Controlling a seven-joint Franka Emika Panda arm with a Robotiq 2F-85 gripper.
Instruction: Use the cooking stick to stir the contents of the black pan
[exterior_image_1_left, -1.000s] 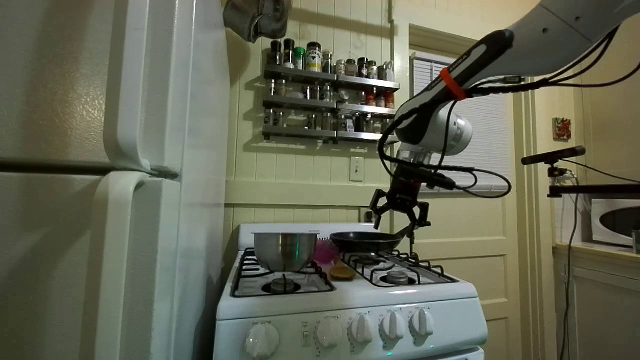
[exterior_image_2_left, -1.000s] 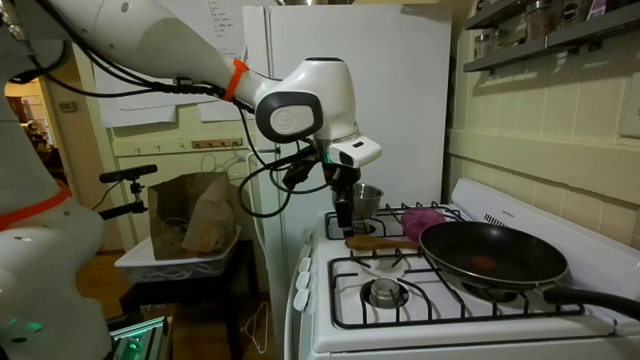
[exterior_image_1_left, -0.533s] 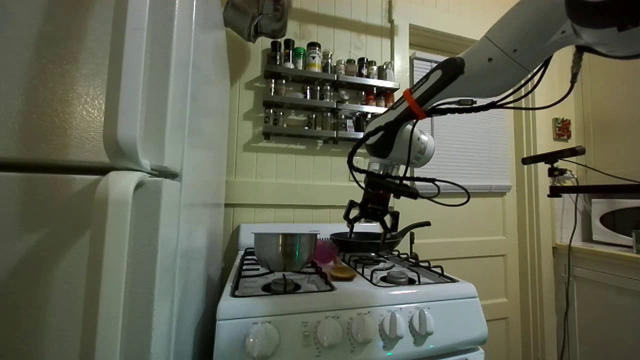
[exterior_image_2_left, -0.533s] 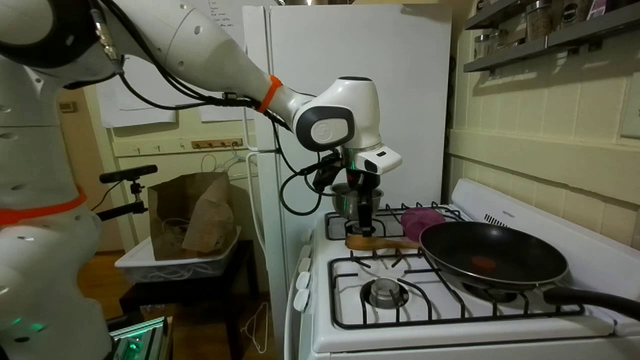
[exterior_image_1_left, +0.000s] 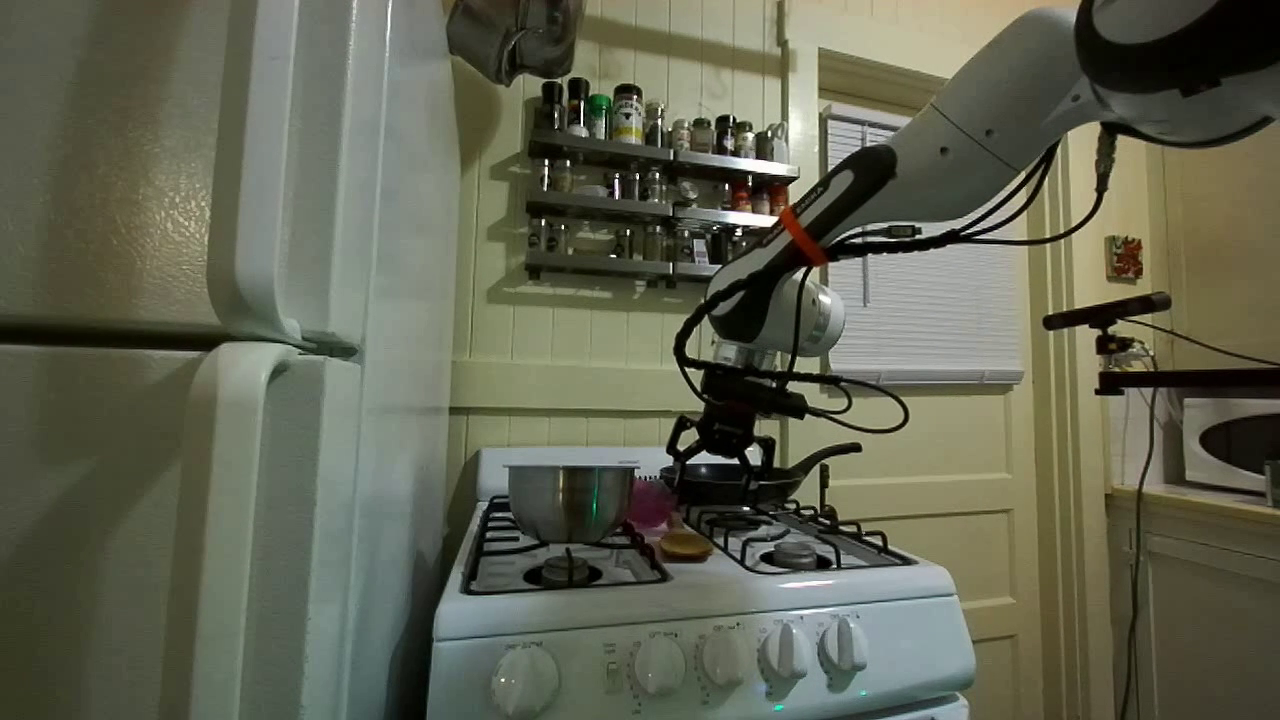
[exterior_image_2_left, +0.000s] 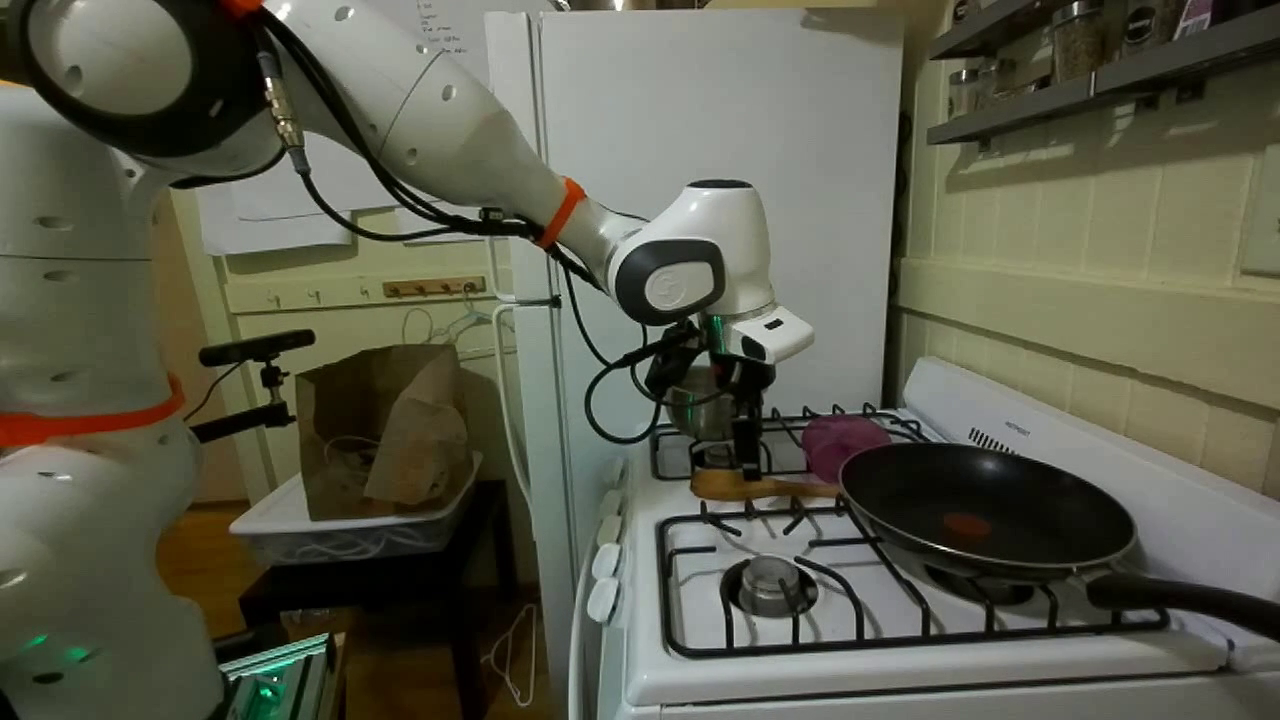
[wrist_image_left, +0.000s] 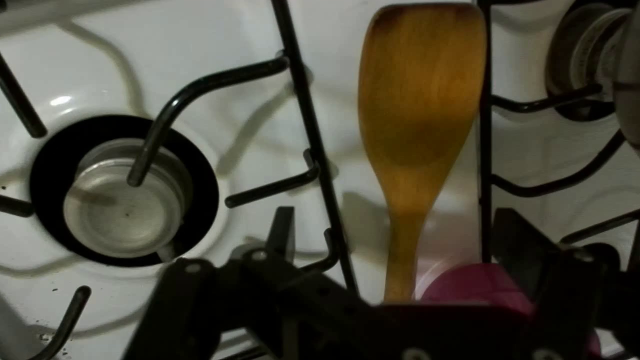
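The cooking stick is a wooden spatula. It lies between the two stove grates in both exterior views (exterior_image_1_left: 686, 545) (exterior_image_2_left: 722, 486), with its broad blade toward the stove front. In the wrist view the spatula (wrist_image_left: 422, 100) points its handle down between my fingers. My gripper (exterior_image_1_left: 714, 482) is open and empty above the spatula, also in an exterior view (exterior_image_2_left: 749, 472) and the wrist view (wrist_image_left: 395, 225). Its fingers stand on either side of the handle, apart from it. The black pan (exterior_image_2_left: 1050, 500) sits on the back burner, a red spot at its centre; it also shows behind my gripper (exterior_image_1_left: 785, 488).
A shiny steel pot (exterior_image_1_left: 570, 505) stands on the neighbouring grate. A pink round object (exterior_image_2_left: 845, 447) sits beside the spatula's handle end, also in the wrist view (wrist_image_left: 480, 285). Black grates (exterior_image_2_left: 860, 640) rise around the burners. The stove's back panel (exterior_image_2_left: 960, 400) and fridge (exterior_image_2_left: 700, 200) bound the area.
My gripper has moved down and across toward the spatula's handle, further toward the back of the stove. It stays open. The spatula and pan have not moved.
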